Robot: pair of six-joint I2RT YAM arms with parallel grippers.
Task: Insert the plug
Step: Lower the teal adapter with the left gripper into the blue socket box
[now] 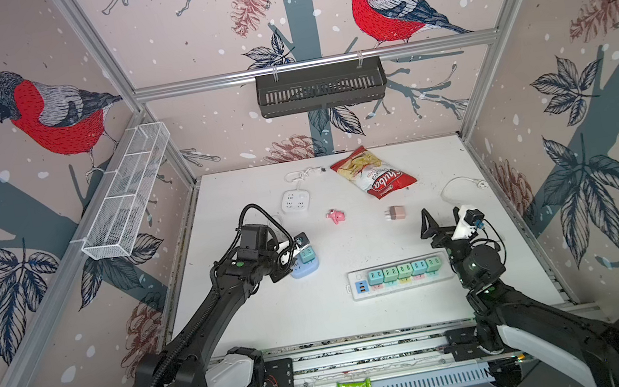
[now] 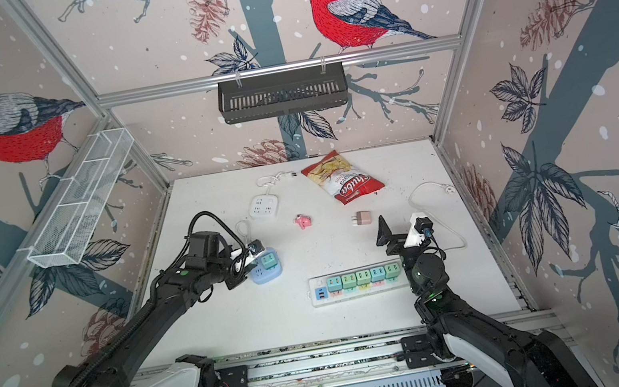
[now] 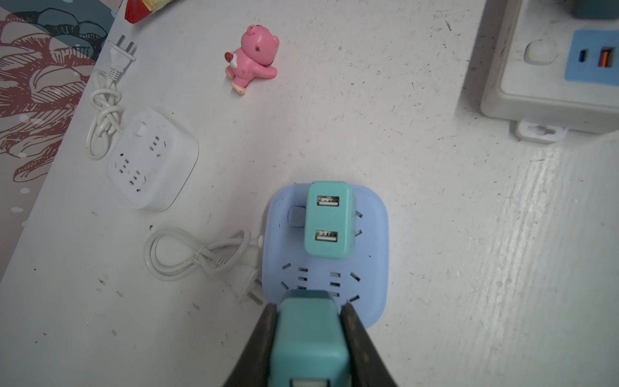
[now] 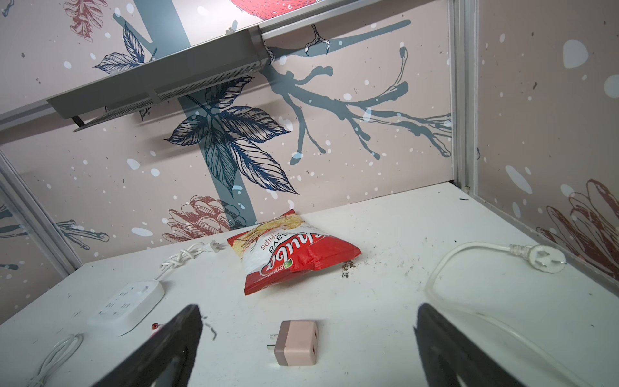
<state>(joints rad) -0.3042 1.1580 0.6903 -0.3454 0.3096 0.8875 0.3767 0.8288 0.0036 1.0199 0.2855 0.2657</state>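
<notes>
In the left wrist view my left gripper is shut on a teal plug, black fingers pressed on both its sides. The plug hangs over the near edge of a pale blue socket block, above its free slots. A second teal plug with two USB ports is seated in that block. In both top views the block lies left of centre, the left gripper partly over it. My right gripper is open to the right of a pink plug lying on its side.
A white power strip with several teal plugs lies front centre. A white socket cube with knotted cord, a pink bear toy and a red chips bag lie further back. A white cable curls at the right.
</notes>
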